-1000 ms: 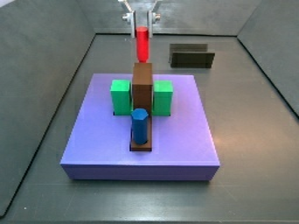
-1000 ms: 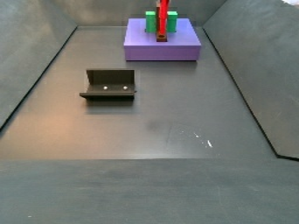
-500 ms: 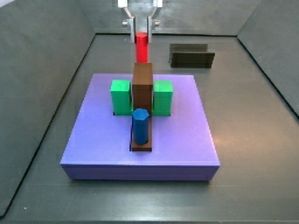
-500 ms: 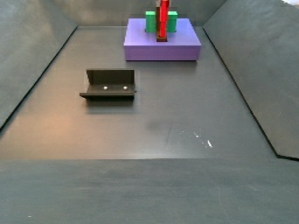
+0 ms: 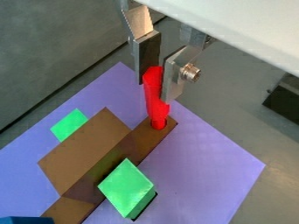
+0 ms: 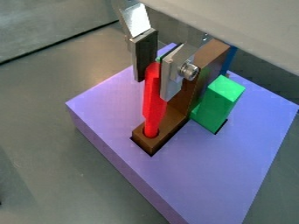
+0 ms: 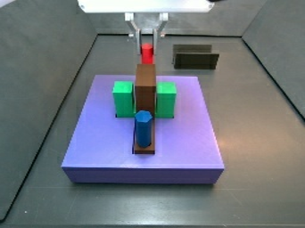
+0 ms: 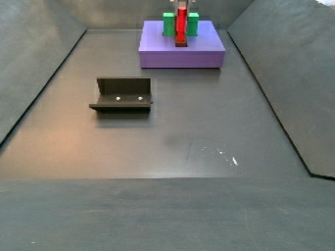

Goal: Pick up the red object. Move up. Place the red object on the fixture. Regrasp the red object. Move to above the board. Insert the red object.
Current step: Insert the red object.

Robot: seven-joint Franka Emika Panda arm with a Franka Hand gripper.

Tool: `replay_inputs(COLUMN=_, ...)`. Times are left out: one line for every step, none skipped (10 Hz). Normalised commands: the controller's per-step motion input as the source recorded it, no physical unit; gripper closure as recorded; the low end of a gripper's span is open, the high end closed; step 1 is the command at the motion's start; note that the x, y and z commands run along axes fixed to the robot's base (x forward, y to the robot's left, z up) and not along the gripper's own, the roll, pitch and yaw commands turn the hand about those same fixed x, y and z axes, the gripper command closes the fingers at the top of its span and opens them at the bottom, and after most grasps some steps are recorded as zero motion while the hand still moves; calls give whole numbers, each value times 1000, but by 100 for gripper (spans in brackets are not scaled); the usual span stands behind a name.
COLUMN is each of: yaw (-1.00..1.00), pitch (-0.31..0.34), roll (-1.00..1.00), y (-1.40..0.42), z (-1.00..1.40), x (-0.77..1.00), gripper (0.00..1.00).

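Wrist views both show the two-finger silver gripper [image 5: 156, 59] pinching the upper end of the bright red peg-like piece [image 5: 155, 98], finger plates closed against its sides. The red piece stands upright with its lower tip in the slot at the end of the tall brown bar [image 6: 201, 68], on the large flat lavender-purple board [image 6: 246, 166].

Change: compared with a second ago, in a side view the red piece [image 7: 146, 54] shows less length above the brown bar [image 7: 144, 85], and the gripper [image 7: 146, 37] has come lower toward the board [image 7: 179, 142]. So the descent is under way; insertion looks started, and I judge it not finished, since the fingers haven't let go and much of the piece stands proud of the slot in a wrist view [image 6: 151, 101]. Remaining: press down fully, then release.

Counts:
- red piece: one, held, at the far end of the brown bar.
- brown bar: one, along the middle of the board.
- green blocks [image 7: 123, 98]: two, one on each side of the brown bar.
- blue hexagonal peg [image 7: 142, 127]: one, upright at the near end of the brown bar.
- board: one.
- dark L-shaped fixture [image 8: 121, 95]: one, on the floor well apart from the board, nothing on it.
- gripper: one.
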Motion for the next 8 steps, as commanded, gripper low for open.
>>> replay_inputs(yaw=0, pitch=0, roll=143, y=-57, z=-351, x=40, gripper=100)
replay_inputs(yaw=0, pitch=0, roll=116, y=-71, z=-360, x=66, gripper=100)
replay_inputs(yaw=0, pitch=0, roll=134, y=-71, z=-446, x=220, gripper=100)
replay_inputs(yaw=49, pitch=0, roll=224, y=0, z=-457, x=303, gripper=100)
replay_inputs(yaw=14, pitch=1, roll=316, y=0, z=-309, x=220, gripper=100)
replay_inputs(yaw=11, pitch=0, roll=219, y=0, z=-166, x=0, gripper=100)
replay_inputs(yaw=49, pitch=0, roll=37, y=0, z=-223, x=0, gripper=100)
replay_inputs(yaw=20, pitch=0, roll=0, y=0, z=-166, x=-77, gripper=100)
